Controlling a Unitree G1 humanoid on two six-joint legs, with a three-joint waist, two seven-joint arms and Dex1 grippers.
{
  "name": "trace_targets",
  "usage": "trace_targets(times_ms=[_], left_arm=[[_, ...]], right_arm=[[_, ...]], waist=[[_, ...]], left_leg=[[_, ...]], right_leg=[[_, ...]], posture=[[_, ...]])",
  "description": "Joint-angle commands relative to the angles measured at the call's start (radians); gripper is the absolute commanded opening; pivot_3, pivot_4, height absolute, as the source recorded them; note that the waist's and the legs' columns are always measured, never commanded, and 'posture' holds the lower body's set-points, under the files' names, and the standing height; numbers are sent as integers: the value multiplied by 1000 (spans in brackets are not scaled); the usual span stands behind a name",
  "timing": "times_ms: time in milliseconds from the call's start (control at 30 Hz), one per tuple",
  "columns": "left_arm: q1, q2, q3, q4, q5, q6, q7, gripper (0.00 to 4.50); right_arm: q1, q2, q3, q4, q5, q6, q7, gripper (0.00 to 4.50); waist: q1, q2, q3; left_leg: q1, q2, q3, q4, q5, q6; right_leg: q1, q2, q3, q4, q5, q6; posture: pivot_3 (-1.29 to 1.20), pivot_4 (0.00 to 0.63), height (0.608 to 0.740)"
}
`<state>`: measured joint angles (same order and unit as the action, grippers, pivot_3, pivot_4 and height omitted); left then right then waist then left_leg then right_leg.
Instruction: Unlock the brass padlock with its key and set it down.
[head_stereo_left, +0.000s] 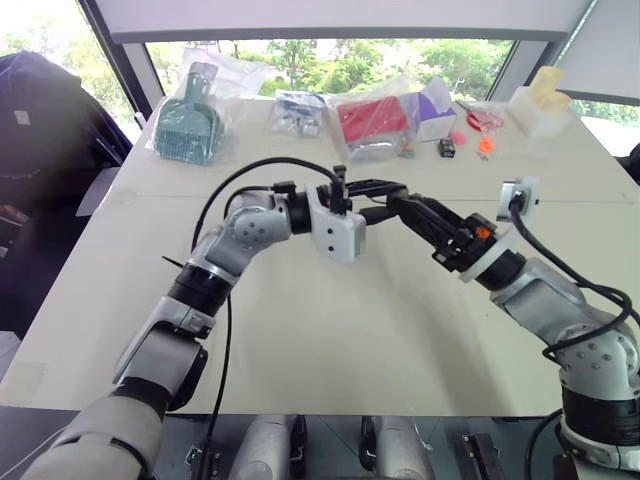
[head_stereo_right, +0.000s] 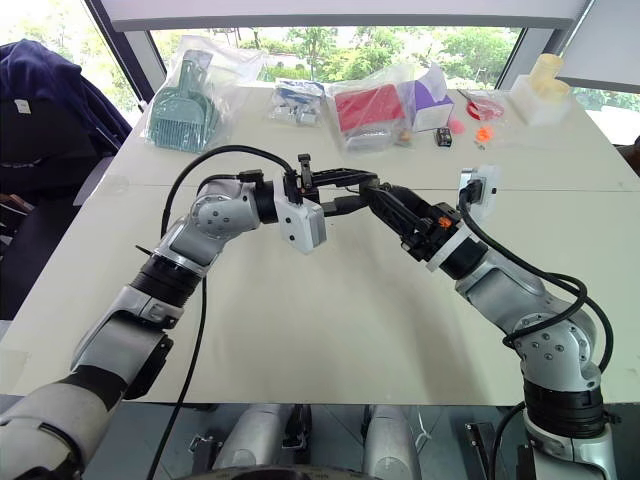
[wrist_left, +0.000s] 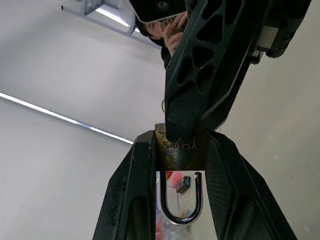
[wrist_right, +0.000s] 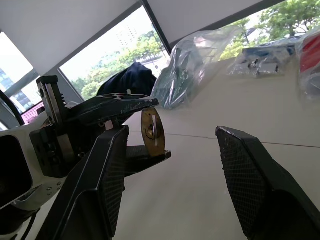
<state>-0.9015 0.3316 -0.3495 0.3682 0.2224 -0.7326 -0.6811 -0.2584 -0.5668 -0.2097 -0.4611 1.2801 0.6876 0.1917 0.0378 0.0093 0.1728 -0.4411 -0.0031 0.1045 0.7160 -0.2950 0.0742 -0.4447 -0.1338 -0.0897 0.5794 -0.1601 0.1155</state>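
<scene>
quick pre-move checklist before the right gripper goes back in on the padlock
1. Left gripper clamped on the brass padlock: ok, body pinched between both fingers.
2. Shackle state: open, ok for setting down.
3. Right gripper open: ok, its fingers stand apart with the padlock beyond them.
4. Key seated in the keyway: cannot tell; a silvery piece shows at the lock's face.
5. One right finger tip at the padlock's top: ok, touching or nearly so.
6. Bare table below the grippers for setting down: ok.
</scene>
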Motion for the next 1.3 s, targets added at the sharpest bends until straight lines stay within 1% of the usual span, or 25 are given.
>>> trace_targets(times_ms=[33,133,167,367,433,467,600,667,733,800,900,1100,1300], left_arm=[[-7,-9,3,-42,-26,-10,1,740],[-10,-14,5,-45,-27,-8,2,740],[-10,-14,5,-48,-29,-8,1,740],[-7,-14,6,-52,-39,-8,-9,740],[-3,-4,-2,-55,-52,22,-42,1764],[0,1,-7,-56,-63,38,-61,2085],[10,20,-8,-50,-97,84,-113,3741],[17,39,-2,-33,-147,170,-181,4461],[24,49,18,-37,-228,302,-252,4461],[24,49,56,-63,-328,476,-313,4461],[19,56,89,-95,-410,638,-372,4461],[-28,6,154,-67,-449,751,-329,4461],[-58,-29,174,-8,-429,731,-310,4461]], right_arm=[[-18,21,-8,-17,4,-2,8,2025],[-14,30,-5,-17,3,6,6,423],[-12,34,-3,-19,4,9,4,62],[-10,57,0,-25,9,16,-6,58],[-11,64,0,-26,5,15,-13,58],[-12,66,-1,-26,2,15,-15,58],[-12,69,-9,-26,-12,22,-22,58],[-11,65,-16,-25,-18,25,-23,58],[-12,63,-22,-21,-24,27,-23,58],[-13,61,-26,-19,-30,28,-24,58],[-13,63,-29,-18,-36,29,-21,58],[-19,71,-21,-20,-47,31,-18,58],[-20,76,-15,-30,-47,35,-19,58]], waist=[[0,0,0],[-1,0,0],[0,0,0],[-1,0,0],[-1,0,0],[-1,0,0],[-1,0,0],[-1,0,0],[-2,1,0],[-3,1,0],[-4,1,0],[0,1,0],[-3,0,0]], left_leg=[[0,0,0,0,0,0],[0,0,0,0,0,0],[0,0,0,0,0,0],[0,0,0,0,0,0],[0,0,0,0,0,0],[0,0,0,0,0,0],[0,0,0,0,0,0],[0,0,0,0,0,0],[0,0,0,0,0,0],[0,0,0,0,0,0],[0,0,0,0,0,0],[0,0,0,0,0,0],[0,-1,0,0,0,0]], right_leg=[[0,0,0,0,0,0],[0,0,0,0,0,0],[0,0,0,0,0,0],[0,0,0,0,0,0],[0,0,0,0,0,0],[0,0,0,0,0,0],[0,0,0,0,0,0],[0,0,0,0,0,0],[0,0,0,0,0,0],[0,1,0,0,0,0],[0,1,0,0,0,0],[0,1,0,0,0,0],[1,1,0,0,0,0]], posture=[[0,150,735],[0,150,735],[0,150,735],[0,150,735],[0,150,735],[0,150,735],[0,150,735],[0,150,735],[0,150,735],[0,150,735],[0,150,735],[0,150,735],[0,150,735]])
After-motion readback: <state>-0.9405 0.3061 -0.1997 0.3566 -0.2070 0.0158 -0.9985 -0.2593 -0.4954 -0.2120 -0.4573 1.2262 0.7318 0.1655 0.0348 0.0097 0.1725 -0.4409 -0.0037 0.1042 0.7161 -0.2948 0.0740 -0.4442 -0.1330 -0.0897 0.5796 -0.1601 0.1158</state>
